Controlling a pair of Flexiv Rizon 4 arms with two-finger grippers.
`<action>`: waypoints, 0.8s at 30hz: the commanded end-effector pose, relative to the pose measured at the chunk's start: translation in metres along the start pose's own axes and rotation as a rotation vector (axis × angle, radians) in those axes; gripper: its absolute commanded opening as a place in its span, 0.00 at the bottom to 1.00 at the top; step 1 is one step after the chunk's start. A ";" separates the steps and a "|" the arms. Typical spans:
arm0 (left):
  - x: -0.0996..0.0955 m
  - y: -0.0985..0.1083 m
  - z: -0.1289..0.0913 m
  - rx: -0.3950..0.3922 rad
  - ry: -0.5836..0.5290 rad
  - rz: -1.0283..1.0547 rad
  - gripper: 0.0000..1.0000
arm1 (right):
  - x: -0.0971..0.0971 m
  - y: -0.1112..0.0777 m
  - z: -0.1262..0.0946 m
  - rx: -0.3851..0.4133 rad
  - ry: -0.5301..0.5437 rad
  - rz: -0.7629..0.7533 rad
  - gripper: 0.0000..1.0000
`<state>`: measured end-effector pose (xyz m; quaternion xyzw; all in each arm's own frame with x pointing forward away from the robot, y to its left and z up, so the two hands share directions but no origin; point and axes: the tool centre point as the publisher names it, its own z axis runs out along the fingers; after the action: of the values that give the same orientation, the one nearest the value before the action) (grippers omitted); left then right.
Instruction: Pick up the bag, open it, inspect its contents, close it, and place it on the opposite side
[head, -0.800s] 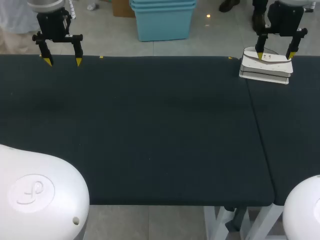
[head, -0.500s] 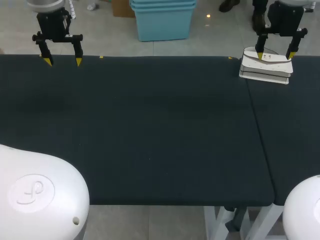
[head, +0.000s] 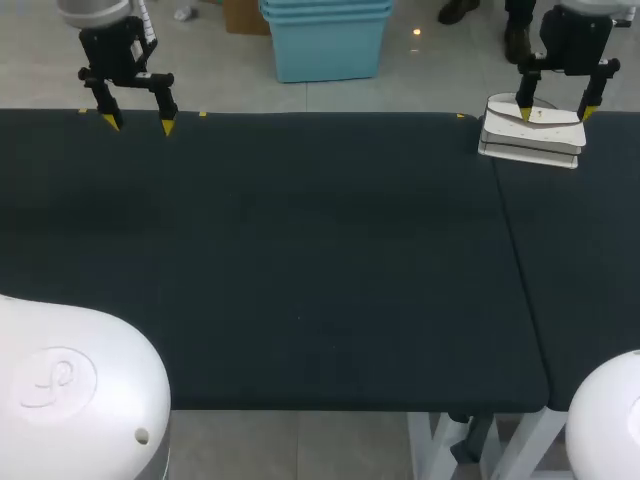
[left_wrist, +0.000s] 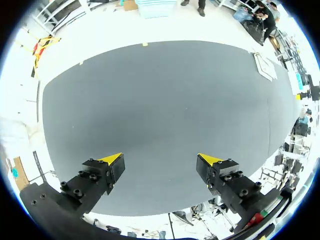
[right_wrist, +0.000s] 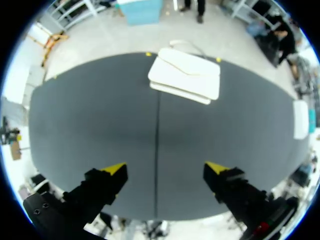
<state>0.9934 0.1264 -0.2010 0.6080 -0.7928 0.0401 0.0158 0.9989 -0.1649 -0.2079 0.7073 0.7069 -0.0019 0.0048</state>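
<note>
- Left claw sits a little further toward the bench middle than a moment ago. It is a small sideways shift along the far edge, with no visible drop.
- Right claw has also nudged slightly outward. It hangs over the white bag at the far right of the bench.
- The bag itself has not moved. It lies flat and closed at the far edge, across the seam between the two dark bench tops, well apart from the left claw.
- What it means: the task is barely started. This looks like final lining-up before the pick; nothing is lifted or opened yet.
- Right claw is released, fingers spread wide, nothing between them. In the right wrist view the bag lies ahead of the yellow tips with bare bench between, so I judge there is no contact.
- From the head view the tips overlap the bag's top edge, but that reads as height above it, not touch.
- Left claw is also released and wide, holding nothing. The left wrist view shows only bare bench between its fingers, with the bag as a small pale shape far off at the bench's far edge.
- Next move is probably a descent of the right claw onto the bag. The bag is flat, so an edge or flap grab may be tricky and could slip.
</note>
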 end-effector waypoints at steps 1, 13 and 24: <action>0.009 0.017 0.010 0.134 0.054 0.345 1.00 | -0.021 -0.001 0.010 -0.010 0.034 -0.001 1.00; 0.037 0.033 0.036 0.283 0.187 0.963 1.00 | -0.065 0.000 0.044 -0.001 0.122 0.035 1.00; 0.053 0.039 0.050 0.385 0.290 1.370 1.00 | -0.082 0.002 0.068 -0.001 0.166 0.061 1.00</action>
<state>0.9455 0.0788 -0.2432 0.2518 -0.9573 0.1423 -0.0033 1.0000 -0.2430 -0.2699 0.7272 0.6828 0.0509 -0.0478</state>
